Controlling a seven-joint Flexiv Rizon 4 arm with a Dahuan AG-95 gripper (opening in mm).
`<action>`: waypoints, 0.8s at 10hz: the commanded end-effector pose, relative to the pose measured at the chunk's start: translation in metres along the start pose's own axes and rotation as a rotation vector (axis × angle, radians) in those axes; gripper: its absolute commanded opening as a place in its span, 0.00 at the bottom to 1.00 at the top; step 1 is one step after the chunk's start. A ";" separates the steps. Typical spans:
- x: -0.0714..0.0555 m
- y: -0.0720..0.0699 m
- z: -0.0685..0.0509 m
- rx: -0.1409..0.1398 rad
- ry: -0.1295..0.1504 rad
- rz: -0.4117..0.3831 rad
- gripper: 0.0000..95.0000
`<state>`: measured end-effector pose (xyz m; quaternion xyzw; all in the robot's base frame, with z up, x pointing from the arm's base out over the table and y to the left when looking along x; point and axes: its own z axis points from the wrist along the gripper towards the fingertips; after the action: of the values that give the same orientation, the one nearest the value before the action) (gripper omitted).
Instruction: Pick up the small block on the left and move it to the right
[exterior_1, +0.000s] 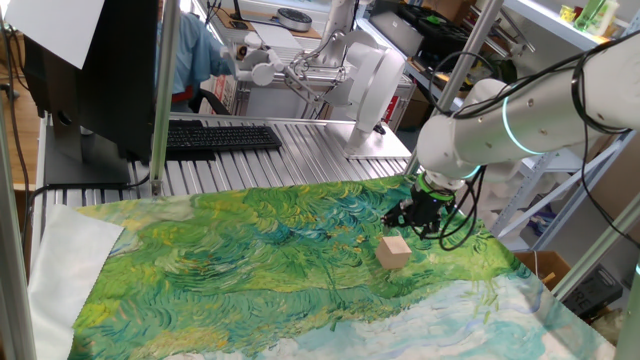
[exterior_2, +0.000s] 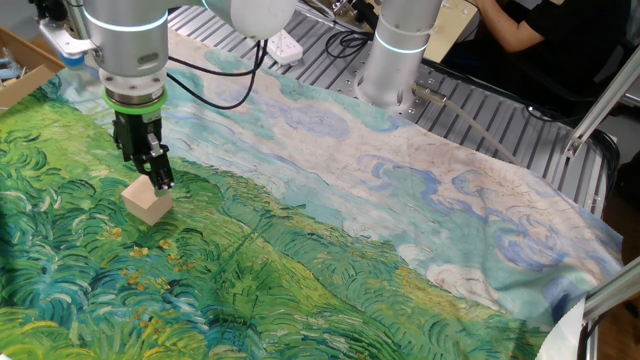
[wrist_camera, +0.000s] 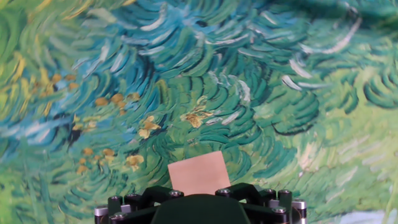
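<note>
The small block (exterior_1: 394, 252) is a plain tan wooden cube resting on the green painted cloth (exterior_1: 250, 260), toward the right side in one fixed view. In the other fixed view the small block (exterior_2: 148, 200) lies just below my gripper (exterior_2: 145, 168). My gripper (exterior_1: 418, 222) hangs a little above and behind the cube, its black fingers spread and holding nothing. The hand view shows the small block (wrist_camera: 199, 173) at the bottom edge, partly hidden behind the black gripper housing (wrist_camera: 199, 210); the fingertips show there on either side of the block.
A keyboard (exterior_1: 220, 137) and a dark monitor (exterior_1: 90, 70) stand on the slatted metal table behind the cloth. The arm's white base (exterior_2: 395, 60) rises at the cloth's far edge, near a power strip (exterior_2: 283, 45). A cardboard box (exterior_2: 25, 65) borders the cloth.
</note>
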<state>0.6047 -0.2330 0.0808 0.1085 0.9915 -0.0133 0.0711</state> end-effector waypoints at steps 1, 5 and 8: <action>0.002 -0.001 0.006 0.005 0.000 -0.089 1.00; 0.007 -0.005 0.015 0.011 0.012 -0.251 1.00; 0.008 -0.006 0.019 0.008 0.029 -0.278 1.00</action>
<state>0.5997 -0.2378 0.0604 -0.0276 0.9978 -0.0248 0.0546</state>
